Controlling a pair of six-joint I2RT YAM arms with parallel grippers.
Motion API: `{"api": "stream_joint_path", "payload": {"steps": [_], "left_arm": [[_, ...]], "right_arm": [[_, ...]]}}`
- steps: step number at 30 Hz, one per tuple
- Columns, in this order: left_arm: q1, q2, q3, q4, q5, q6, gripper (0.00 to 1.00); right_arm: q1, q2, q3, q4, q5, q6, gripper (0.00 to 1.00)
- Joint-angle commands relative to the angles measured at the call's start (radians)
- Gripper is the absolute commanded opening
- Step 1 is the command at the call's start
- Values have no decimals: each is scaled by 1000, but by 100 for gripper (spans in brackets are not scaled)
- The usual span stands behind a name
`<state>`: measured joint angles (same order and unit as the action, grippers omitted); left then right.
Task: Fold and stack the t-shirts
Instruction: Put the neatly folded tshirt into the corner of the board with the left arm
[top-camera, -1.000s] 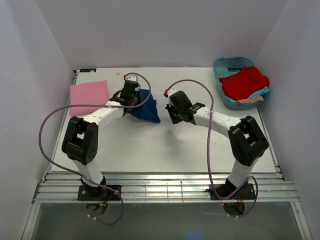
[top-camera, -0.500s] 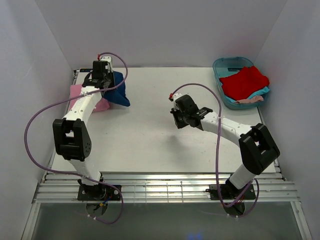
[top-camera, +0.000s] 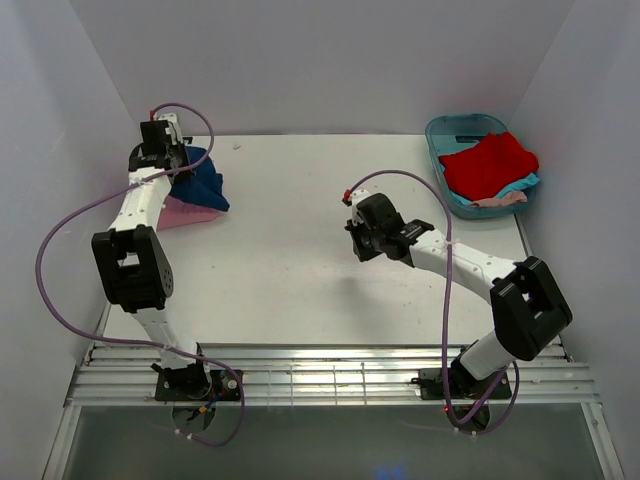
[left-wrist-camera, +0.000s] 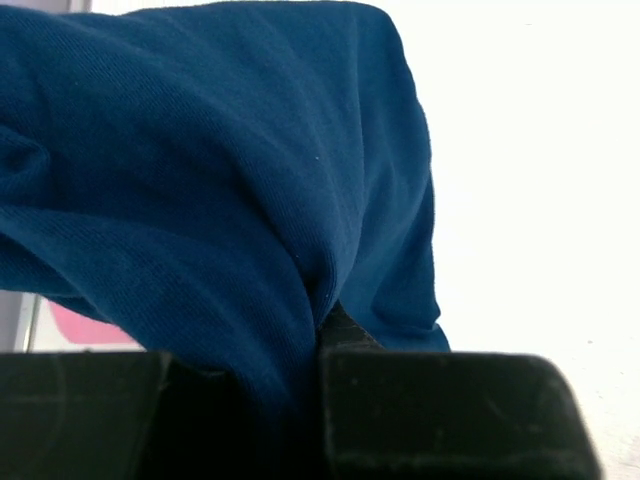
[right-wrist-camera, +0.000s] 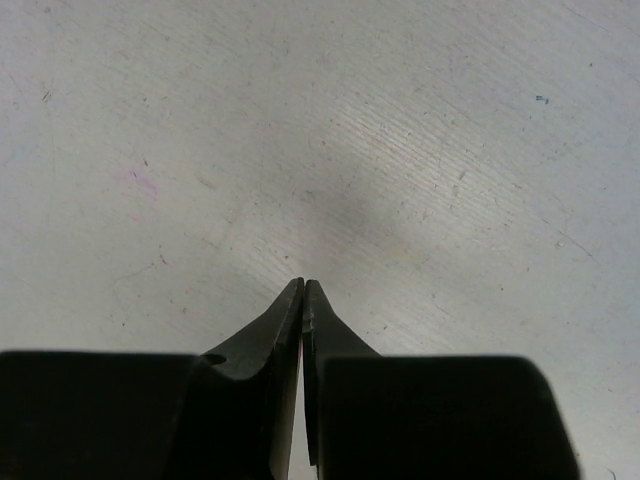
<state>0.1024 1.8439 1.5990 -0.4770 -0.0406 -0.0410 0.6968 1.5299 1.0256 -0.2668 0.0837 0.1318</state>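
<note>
My left gripper (top-camera: 170, 168) is shut on the navy blue t-shirt (top-camera: 203, 183), which hangs bunched over the pink t-shirt (top-camera: 180, 211) at the table's far left. The left wrist view is filled by the navy t-shirt (left-wrist-camera: 200, 190) pinched between my fingers, with a strip of the pink t-shirt (left-wrist-camera: 85, 328) below it. Its print is hidden. My right gripper (top-camera: 359, 247) is shut and empty over bare table at mid-right; the right wrist view shows its tips (right-wrist-camera: 303, 288) closed above the white surface. A red t-shirt (top-camera: 488, 163) lies in the tub on top of teal and pale cloth.
A teal plastic tub (top-camera: 450, 130) stands at the back right corner. White walls close in the table on the left, back and right. Purple cables loop from both arms.
My left arm has swung the navy t-shirt from the table's middle leftward and back, over the pink t-shirt. My right gripper has drifted slightly toward the front right.
</note>
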Motion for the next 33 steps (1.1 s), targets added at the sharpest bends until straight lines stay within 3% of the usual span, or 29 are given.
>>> {"api": "stream_joint_path", "payload": {"steps": [1,10,11,12,13,15,16,20,26,28,33], "left_arm": [[49,-17,-7,60,36,10,0],[115,80,-37,104,3,9,0],[115,90,-36,106,-20,7,9],[117,106,-30,106,-48,1,41],[115,119,-13,104,-115,-5,56],[115,159,21,89,-189,-28,72],[115,169,66,80,-253,-34,97],[115,144,136,69,-375,-46,98],[91,-76,135,71,-455,-91,98],[34,-179,64,87,-469,-99,98],[-234,-302,-170,172,-541,-40,98]], "right_arm": [[3,-25,-7,8,-16,9,8],[6,-37,-7,-11,-21,3,8],[6,-40,-10,-14,-21,5,8],[6,-45,-13,-14,-19,3,8],[6,-56,-18,-17,-19,3,9],[6,-65,-30,-20,-18,3,20],[4,-74,-35,-22,-18,5,25],[4,-103,-58,-31,-10,15,35],[4,-155,-49,-55,43,52,34],[4,-157,0,-81,94,58,30],[4,-162,108,-164,189,55,25]]}}
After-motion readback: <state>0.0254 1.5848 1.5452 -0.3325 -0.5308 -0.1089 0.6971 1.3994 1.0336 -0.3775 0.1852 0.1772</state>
